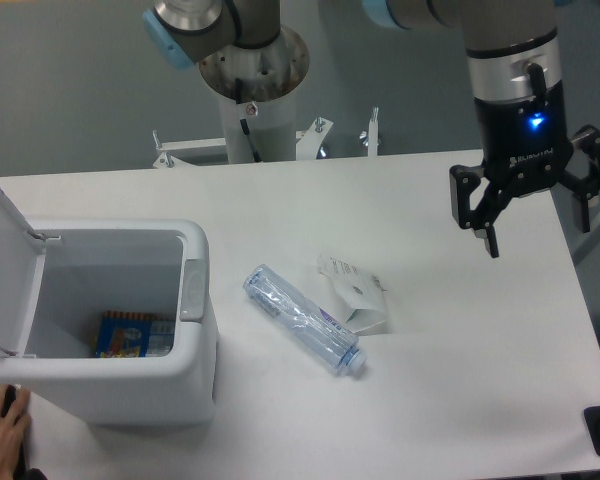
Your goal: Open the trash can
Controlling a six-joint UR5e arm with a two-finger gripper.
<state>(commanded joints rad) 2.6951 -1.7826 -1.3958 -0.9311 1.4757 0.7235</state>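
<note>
The white boxy trash can [195,345] stands at the table's front left. Its hinged lid [5,265] is swung up and back to the left, so the inside shows, with a blue and orange packet [130,335] on the bottom. The grey push-button latch [193,290] sits on the right rim. My gripper [537,232] hangs over the table's far right side, well away from the can, open and empty, with its fingers [492,240] spread wide.
A clear plastic bottle [302,318] lies on its side at the middle of the table. A small white carton [358,296] lies just right of it. A human hand [2,430] rests at the front left corner by the can. The robot base [252,95] stands behind the table.
</note>
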